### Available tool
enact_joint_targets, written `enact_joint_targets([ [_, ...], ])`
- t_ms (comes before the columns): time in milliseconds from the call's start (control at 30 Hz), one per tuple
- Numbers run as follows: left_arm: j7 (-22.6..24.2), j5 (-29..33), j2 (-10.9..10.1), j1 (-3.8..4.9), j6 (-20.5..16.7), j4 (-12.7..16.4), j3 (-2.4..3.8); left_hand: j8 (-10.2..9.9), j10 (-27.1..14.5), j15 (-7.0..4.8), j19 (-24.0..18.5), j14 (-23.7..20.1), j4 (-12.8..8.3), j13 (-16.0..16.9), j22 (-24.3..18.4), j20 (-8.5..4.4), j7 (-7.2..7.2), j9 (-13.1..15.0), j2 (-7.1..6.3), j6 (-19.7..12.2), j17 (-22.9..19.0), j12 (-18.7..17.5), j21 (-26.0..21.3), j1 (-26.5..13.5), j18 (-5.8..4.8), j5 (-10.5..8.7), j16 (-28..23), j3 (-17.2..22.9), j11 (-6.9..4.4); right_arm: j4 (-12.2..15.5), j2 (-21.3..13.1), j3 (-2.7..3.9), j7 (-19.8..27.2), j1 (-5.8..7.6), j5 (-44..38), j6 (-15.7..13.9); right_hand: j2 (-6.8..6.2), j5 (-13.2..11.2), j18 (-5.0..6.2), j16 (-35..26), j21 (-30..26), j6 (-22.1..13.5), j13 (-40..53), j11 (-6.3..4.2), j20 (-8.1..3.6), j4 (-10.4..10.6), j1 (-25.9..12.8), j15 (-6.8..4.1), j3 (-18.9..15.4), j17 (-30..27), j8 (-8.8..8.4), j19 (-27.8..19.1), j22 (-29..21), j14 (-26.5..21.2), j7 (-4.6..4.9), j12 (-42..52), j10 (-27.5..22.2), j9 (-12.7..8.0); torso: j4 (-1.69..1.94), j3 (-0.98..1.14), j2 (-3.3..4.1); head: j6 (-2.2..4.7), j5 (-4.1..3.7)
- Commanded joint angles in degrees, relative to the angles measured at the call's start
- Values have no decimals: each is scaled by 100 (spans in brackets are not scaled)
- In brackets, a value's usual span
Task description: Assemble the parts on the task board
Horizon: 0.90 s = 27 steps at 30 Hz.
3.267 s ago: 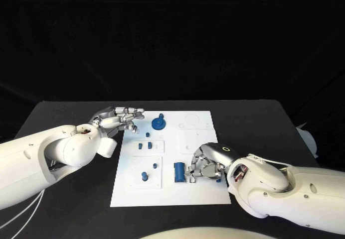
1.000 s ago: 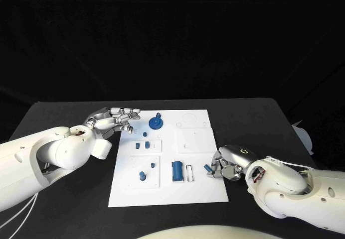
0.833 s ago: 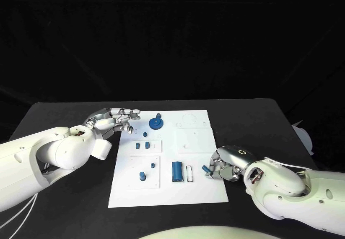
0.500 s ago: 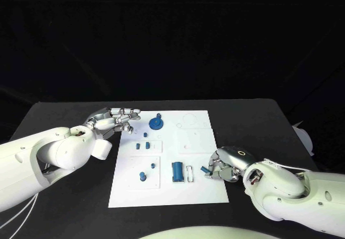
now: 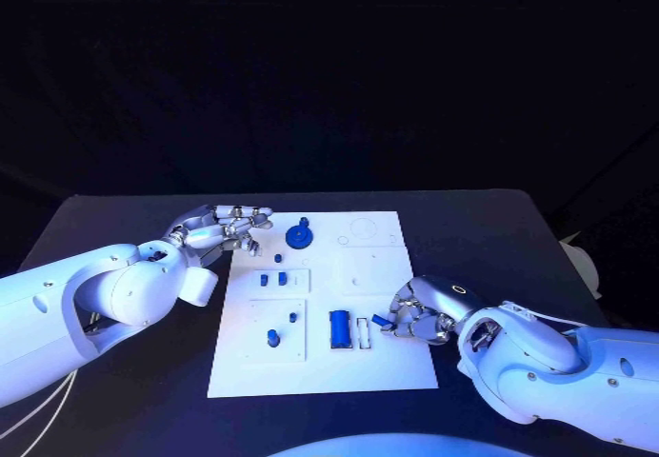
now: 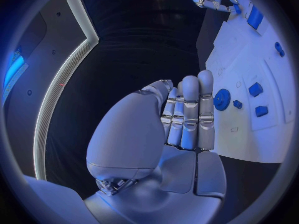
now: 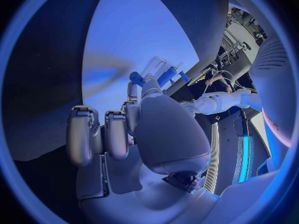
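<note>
Where the black table [image 5: 124,381] runs nearest the robot, bare dark surface lies on both sides of the white task board [image 5: 323,371], wider on the left than on the right. Board's near strip is bare white, near edge well back from the table's near edge.

Right hand [image 5: 416,314] sits over the board's right edge, about mid-depth, fingers curled in, pinching a small blue part [image 5: 383,321] at the fingertips. Part hangs just right of the narrow white slot [image 5: 363,331]. Right wrist view gives the same part [image 7: 136,77] poking past the fingers, with the board pale beyond; contact with the board cannot be told.

Blue pieces counted in the head view, near to far: one oval peg [image 5: 272,337] in the near left panel, one tall cylinder [image 5: 339,327] just left of the slot, one small stud [image 5: 295,315], two small blocks [image 5: 273,280] side by side in the middle left panel, one small button [image 5: 279,257], one gear [image 5: 300,234] at the far left. Plus the pinched one: eight.

Left hand [image 5: 224,228] hovers off the board's far left corner, near the gear but apart from it, holding nothing, fingers straight and close together. Left wrist view shows those fingers [image 6: 189,115] flat side by side with the gear [image 6: 222,99] beyond them, clearer than the head view.

Far right quarter of the board carries only outlines, open room there.
</note>
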Motion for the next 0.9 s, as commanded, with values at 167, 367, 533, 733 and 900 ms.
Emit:
enact_joint_targets([
  [167, 195, -53, 10, 2, -13, 48, 3, 28, -33, 8, -27, -40, 27, 6, -2, 8, 8, -5, 35, -14, -11, 23, -33, -24, 116, 20, 33, 21, 7, 49, 66, -3, 10, 26, 456, -152, 102, 155, -94, 37, 51, 38, -908, -193, -44, 80, 151, -27, 27, 701, -10, 298, 1287, 433, -6, -29, 229, 3, 4, -5, 0, -42, 16],
  [367, 192, -167, 3, 2, 6, 75, 3, 29, -38, 6, -29, -43, 18, 6, -7, 7, 10, -7, 30, -18, -13, 26, -39, -14, 118, 19, 34, 24, 7, 16, 187, -3, 97, 25, 761, 116, 9, 431, -86, 24, 6, 55, -922, -169, -35, 89, -173, -10, -37, 685, -43, 281, 1275, 427, 21, -63, 223, -4, 5, -8, 5, 0, 5],
  [533, 160, -354, 6, 2, 68, 109, 3, 28, -41, 6, -30, -44, 15, 6, -9, 7, 11, -7, 25, -20, -14, 27, -42, -14, 118, 18, 34, 22, 8, -37, 306, -4, 131, -2, 924, 254, -48, 664, -80, 18, -17, 68, -920, -163, -25, 93, -388, -3, -133, 679, -62, 271, 1268, 424, 27, -70, 222, -6, 9, -8, 4, 17, 0],
  [733, 161, -420, 8, 2, 98, 123, 3, 27, -49, 7, -34, -48, 9, 6, -15, 7, 14, -9, 12, -27, -17, 29, -50, -10, 119, 17, 35, 18, 11, -97, 407, -4, 97, -18, 998, 381, -44, 654, -81, 26, -12, 87, -901, -157, -19, 97, -585, 2, -211, 694, -75, 273, 1269, 427, 32, -51, 234, -5, 5, -9, 2, 0, 3],
  [900, 189, -436, 7, 2, 126, 131, 3, 28, -61, 15, -35, -56, 20, 7, -19, 12, 23, -13, -28, -39, -24, 39, -56, -45, 116, 7, 39, -15, 20, -131, 477, -4, 51, -21, 1017, 459, -26, 656, -79, 26, -21, 98, -893, -155, -16, 98, -699, 4, -253, 695, -82, 270, 1267, 427, 34, -45, 238, -3, 2, -5, 2, -1, 4],
])
